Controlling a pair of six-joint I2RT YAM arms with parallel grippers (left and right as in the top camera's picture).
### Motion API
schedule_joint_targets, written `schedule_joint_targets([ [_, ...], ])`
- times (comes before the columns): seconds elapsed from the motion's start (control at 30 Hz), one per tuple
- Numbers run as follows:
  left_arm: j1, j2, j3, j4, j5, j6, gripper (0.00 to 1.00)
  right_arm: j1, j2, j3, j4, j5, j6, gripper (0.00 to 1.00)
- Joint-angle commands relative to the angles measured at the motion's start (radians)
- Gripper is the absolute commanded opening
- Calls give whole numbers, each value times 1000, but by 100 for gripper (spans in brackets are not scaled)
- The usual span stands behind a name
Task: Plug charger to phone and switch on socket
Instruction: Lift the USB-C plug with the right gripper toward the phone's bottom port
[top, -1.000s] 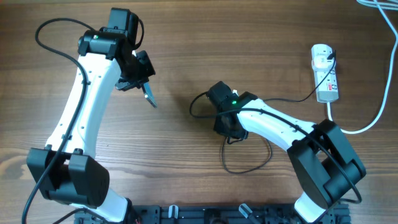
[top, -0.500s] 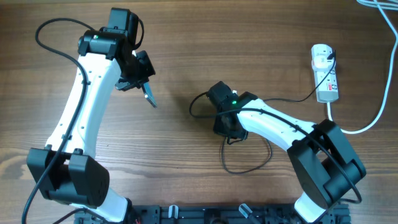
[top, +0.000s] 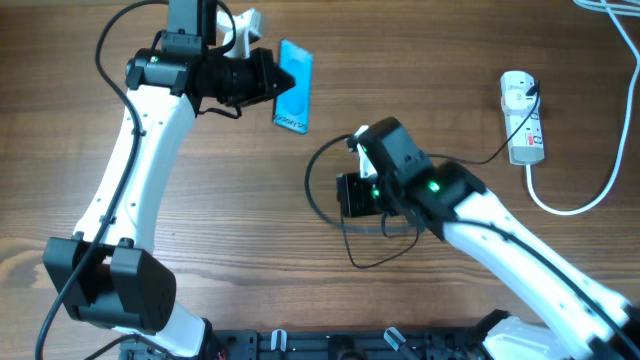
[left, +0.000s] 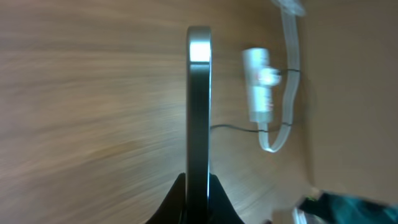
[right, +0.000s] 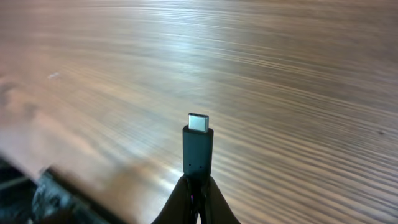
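My left gripper (top: 268, 80) is shut on the phone (top: 295, 95) and holds it off the table at the back left, turquoise screen up in the overhead view. In the left wrist view the phone (left: 199, 99) shows edge-on between the fingers (left: 199, 196). My right gripper (top: 348, 195) is shut on the charger's connector tip (right: 199, 146), which points forward above the wood from between the fingers (right: 198, 196). The thin black charger cable (top: 375, 262) loops under the right arm and runs to its plug in the white socket (top: 523, 120) at the far right. The socket is blurred in the left wrist view (left: 260, 93).
The socket's thick white cable (top: 600, 190) curves along the right edge of the wooden table (top: 200, 250). The left arm's black cable (top: 105, 45) arcs over the back left.
The left gripper has moved back and right and still holds the phone, which showed edge-on before. The right arm has lifted its gripper higher over the table.
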Motion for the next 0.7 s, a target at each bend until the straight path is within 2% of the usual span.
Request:
schedule_joint_targets([
  [0.0,0,5,8,48,298,42,4,56,-77,19,10,-57,-54,4],
  [0.13,-26,5,8,-17,300,123,4,63,-106,20,85,-56,-28,4],
  [0.33,-99,5,8,-4,273,124,4,63,-106,21,161,-24,96,5],
  [0.53,-95,5,8,22,217,106,4,63,-122,21,200,-11,164,4],
  [0.67,-95,5,8,84,153,13,4,63,-123,21,233,14,211,4],
])
